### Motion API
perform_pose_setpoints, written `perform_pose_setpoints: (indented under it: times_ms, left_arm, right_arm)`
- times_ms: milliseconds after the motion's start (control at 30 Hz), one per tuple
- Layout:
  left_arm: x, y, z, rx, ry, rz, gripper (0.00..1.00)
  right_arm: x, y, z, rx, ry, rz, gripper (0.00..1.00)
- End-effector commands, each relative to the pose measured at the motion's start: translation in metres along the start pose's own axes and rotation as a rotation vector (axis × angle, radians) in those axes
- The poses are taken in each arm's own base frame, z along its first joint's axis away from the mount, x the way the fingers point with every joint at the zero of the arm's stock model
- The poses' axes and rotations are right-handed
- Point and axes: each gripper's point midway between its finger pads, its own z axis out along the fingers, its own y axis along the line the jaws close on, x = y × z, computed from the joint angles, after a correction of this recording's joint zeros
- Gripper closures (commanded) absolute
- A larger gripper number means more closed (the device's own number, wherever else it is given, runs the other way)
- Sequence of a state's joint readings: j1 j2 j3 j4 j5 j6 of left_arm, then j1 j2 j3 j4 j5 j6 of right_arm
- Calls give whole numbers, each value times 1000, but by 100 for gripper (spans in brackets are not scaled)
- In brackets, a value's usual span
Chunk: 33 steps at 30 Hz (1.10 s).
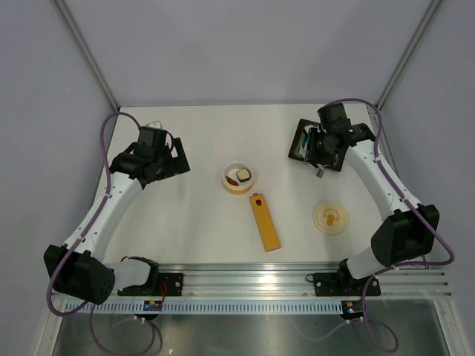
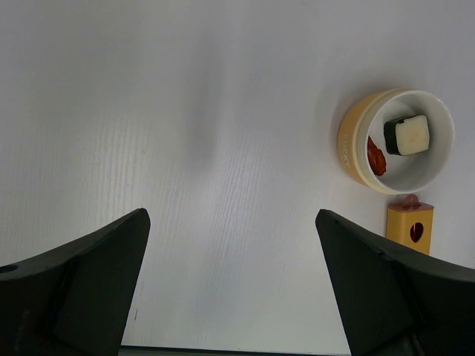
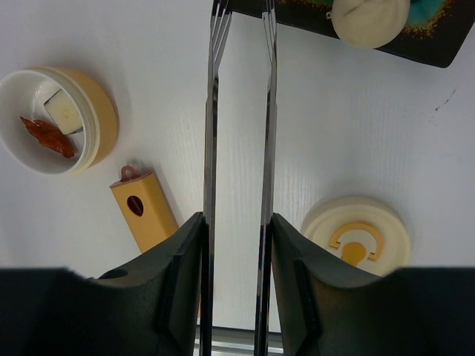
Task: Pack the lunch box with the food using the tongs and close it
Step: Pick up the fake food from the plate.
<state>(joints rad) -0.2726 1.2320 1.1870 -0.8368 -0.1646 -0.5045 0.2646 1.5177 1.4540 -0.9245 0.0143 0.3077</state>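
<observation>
— Lunch box (image 1: 237,190), can you spot it from where you stand?

— Yes, it sits near the middle of the surface (image 1: 193,133), open side up. It's a small round cream-yellow bowl. Inside lie a white block (image 2: 408,135) with a dark side and a reddish bit (image 2: 376,157) against the wall.

— And its lid (image 1: 330,219)?

— Off, lying flat to the right, well apart from the bowl, orange mark facing up. Between the two, a bit nearer us, lies an orange-yellow bar (image 1: 264,222) with a red dot at its far end.

— Who has the tongs (image 3: 212,148)?

— The right hand (image 3: 236,252) does. Its fingers press on the outside of the two thin silver arms, gripping them. The arms run forward side by side with a gap between them. Their tips reach the edge of the black tray (image 3: 438,44) at the far right. A cream oval piece (image 3: 369,18) rests in that tray just beside the tips; I can't tell whether they touch it.

— What about the left hand (image 2: 230,222)?

— Spread wide, holding nothing. It hangs above bare surface on the left side, with the bowl off to its right.
</observation>
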Motion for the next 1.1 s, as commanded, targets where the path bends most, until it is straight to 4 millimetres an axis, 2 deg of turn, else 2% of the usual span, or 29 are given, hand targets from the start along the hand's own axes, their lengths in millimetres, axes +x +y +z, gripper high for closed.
perform_pose_setpoints:
  times_ms: [0, 200, 600, 800, 1067]
  left_arm:
    - [-4, -3, 3, 18, -10, 8, 1]
    - [-2, -5, 7, 23, 3, 11, 1]
    - [0, -4, 11, 18, 14, 15, 1]
    - [0, -3, 11, 16, 15, 15, 1]
    - [-2, -5, 11, 20, 19, 11, 1]
  right_arm:
    - [-12, -5, -2, -10, -42, 21, 55]
    - [-25, -9, 15, -39, -37, 57, 55]
    - [-53, -30, 45, 67, -22, 29, 51]
    - [-53, -37, 55, 109, 1, 6, 44]
    - [-53, -44, 63, 143, 20, -10, 43]
